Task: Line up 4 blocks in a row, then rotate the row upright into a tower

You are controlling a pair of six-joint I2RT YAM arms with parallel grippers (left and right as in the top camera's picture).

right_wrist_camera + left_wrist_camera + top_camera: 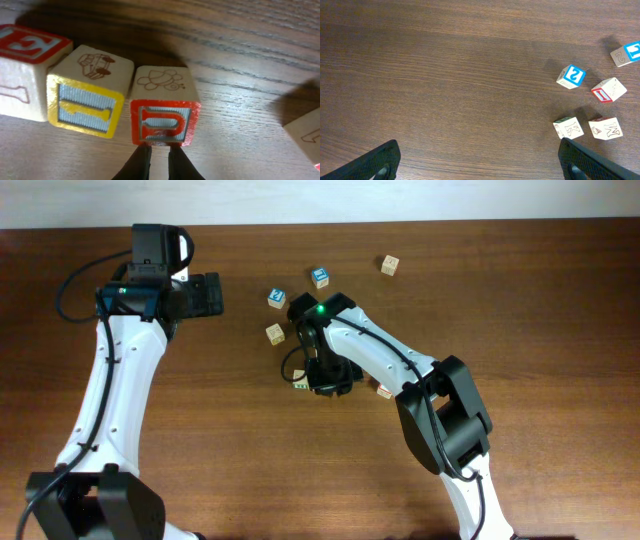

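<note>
1. Sitting almost pressed together, fingers of the right gripper (157, 152) point at a red-faced block (165, 122) from six o'clock
2. Yellow-faced block (87, 107) sits just beside it at nine o'clock
3. Left gripper (477, 145) fingers spread wide

Dead ahead of my right tool (159, 152), a red-faced block (165, 125) bars the way. A yellow-faced block (90, 95) and a second red-faced block (25, 65) wall off the left. Bare bench (240, 100) opens to the right, up to another block (306, 134). My left tool (477, 145) faces open bench.
</note>
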